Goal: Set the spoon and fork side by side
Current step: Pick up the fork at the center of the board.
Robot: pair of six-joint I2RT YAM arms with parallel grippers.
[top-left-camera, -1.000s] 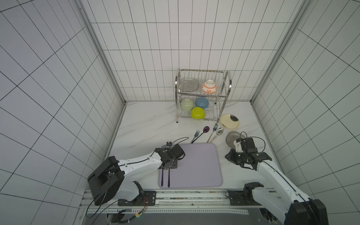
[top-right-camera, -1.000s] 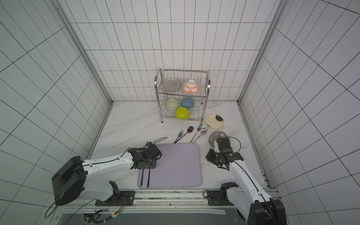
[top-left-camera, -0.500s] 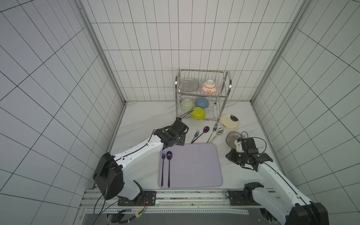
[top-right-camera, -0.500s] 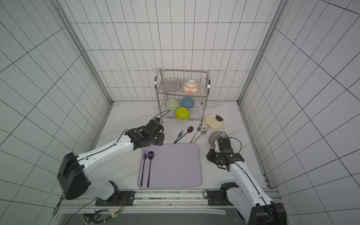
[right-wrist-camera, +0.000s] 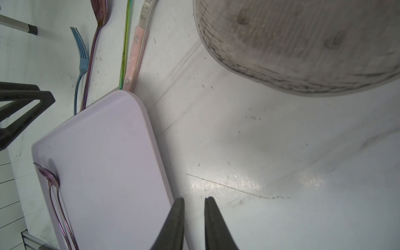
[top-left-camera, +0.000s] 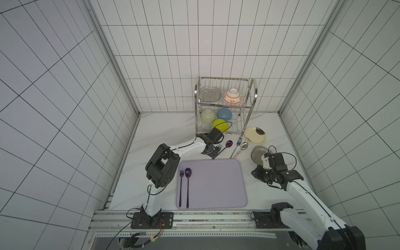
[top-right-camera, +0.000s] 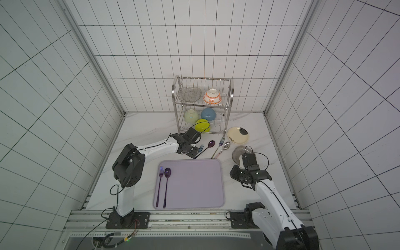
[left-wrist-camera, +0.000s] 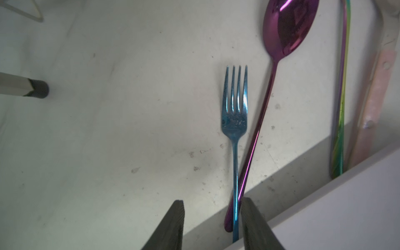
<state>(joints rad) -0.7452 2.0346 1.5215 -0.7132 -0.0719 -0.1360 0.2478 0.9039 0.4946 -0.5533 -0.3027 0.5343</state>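
A purple fork (top-left-camera: 181,173) and a purple spoon (top-left-camera: 188,173) lie side by side, handles parallel, on the left part of the lilac mat (top-left-camera: 216,184). Behind the mat, a blue fork (left-wrist-camera: 234,116) and a magenta spoon (left-wrist-camera: 290,28) lie on the counter with their handles crossing. My left gripper (left-wrist-camera: 212,200) is open and low over those two handle ends, which sit just inside one finger. In both top views it (top-left-camera: 213,152) is at the mat's back edge. My right gripper (right-wrist-camera: 193,198) hovers at the mat's right edge, jaws a narrow gap apart and empty.
A rainbow fork (top-left-camera: 238,142) and a pink-handled silver spoon (top-left-camera: 244,146) lie right of the magenta spoon. A cream plate (top-left-camera: 255,135) and a grey metal plate (top-left-camera: 258,153) sit at the right. The wire rack (top-left-camera: 225,104) with bowls stands at the back.
My left arm left the mat's left side, where the purple fork and spoon now lie, swung toward the rack, then came to the blue fork's handle. The right arm barely moved.
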